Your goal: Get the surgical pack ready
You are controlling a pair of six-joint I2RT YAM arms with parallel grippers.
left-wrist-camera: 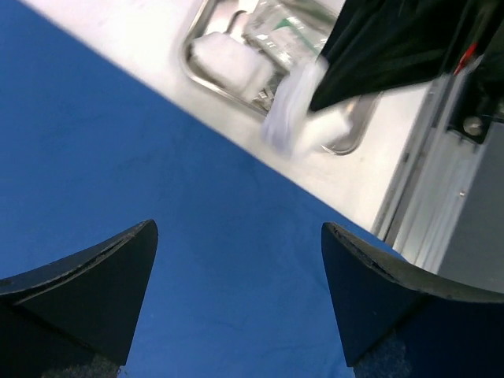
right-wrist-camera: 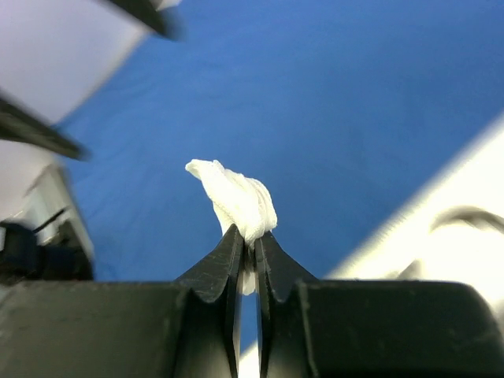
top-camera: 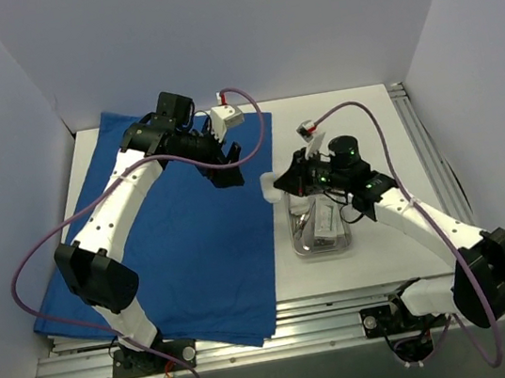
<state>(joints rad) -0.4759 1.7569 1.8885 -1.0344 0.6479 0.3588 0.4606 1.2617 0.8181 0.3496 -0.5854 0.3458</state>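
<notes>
The royal-blue cloth sheet lies flat on the left half of the table. Just off its right edge stands the small steel tray, with a white packet and thin metal instruments in it. My right gripper is shut on a bunched white gauze pad, held in the air over the cloth's right edge. My left gripper hangs open above the blue cloth, nothing between its fingers. In the left wrist view the tray and the blurred gauze show ahead.
Aluminium rails run along the table's right side and along its near edge. White walls close in the back and both sides. Purple cables loop above both arms.
</notes>
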